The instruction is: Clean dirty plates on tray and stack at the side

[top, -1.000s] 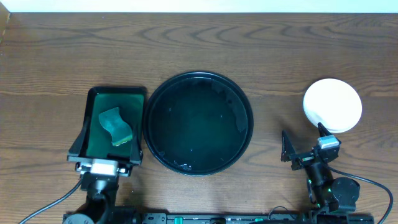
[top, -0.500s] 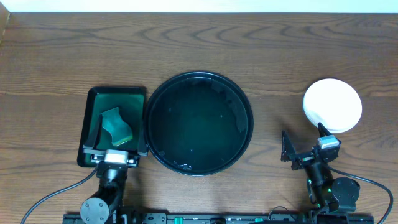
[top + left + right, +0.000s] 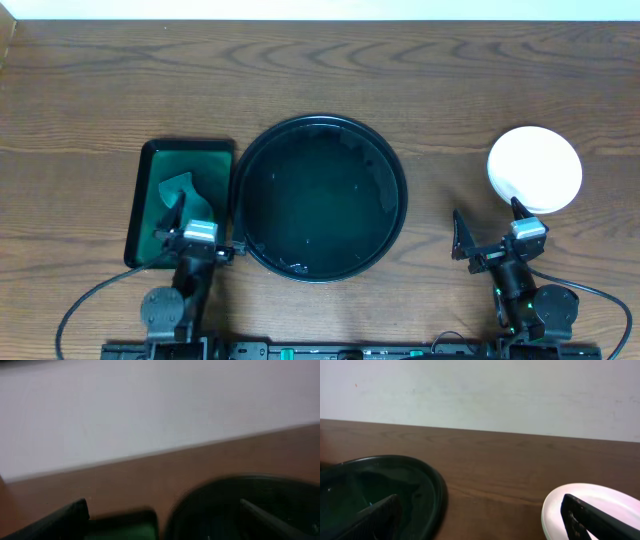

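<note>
White plates (image 3: 534, 168) lie stacked on the table (image 3: 100, 90) just beyond my right gripper (image 3: 489, 228); the black tray (image 3: 320, 118) to its left holds none. My left gripper (image 3: 203, 218), by the sponge (image 3: 178, 190), and the right are both released. A forward right-arm move at this height would pass above the stack.

Wood table (image 3: 320, 70): black tray (image 3: 320, 200), green tray (image 3: 190, 160), plates (image 3: 535, 168).

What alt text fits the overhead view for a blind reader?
A large round black tray sits empty in the middle, with white plates, seen as one disc, on the wood tabletop to its right. Left of it, a green tray holds a teal sponge; the left gripper and right gripper are open near the front edge.
</note>
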Motion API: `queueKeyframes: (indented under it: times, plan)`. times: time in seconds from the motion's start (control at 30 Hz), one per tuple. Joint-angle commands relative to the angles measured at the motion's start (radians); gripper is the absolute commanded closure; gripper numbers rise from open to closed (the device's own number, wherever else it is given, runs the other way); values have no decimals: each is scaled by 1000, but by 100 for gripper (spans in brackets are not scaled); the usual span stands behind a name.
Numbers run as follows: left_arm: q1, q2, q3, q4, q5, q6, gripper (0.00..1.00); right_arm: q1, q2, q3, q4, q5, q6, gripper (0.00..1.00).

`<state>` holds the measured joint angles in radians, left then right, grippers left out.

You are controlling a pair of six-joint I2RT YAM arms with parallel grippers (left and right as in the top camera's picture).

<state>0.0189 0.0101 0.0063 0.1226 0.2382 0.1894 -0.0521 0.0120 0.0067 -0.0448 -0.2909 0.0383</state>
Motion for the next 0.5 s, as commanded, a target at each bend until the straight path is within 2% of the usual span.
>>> queueKeyframes:
  times: [0.0,0.13,0.47]
  plan:
    - [4,-8,-2,-78,9,-34,7,-6,-6,-2,-5,6,9,1]
    - [4,-8,-2,-178,7,-34,7,-6,-6,-2,-5,6,9,1]
    - [4,-8,-2,-174,-3,-34,7,-6,-6,-2,-5,6,9,1]
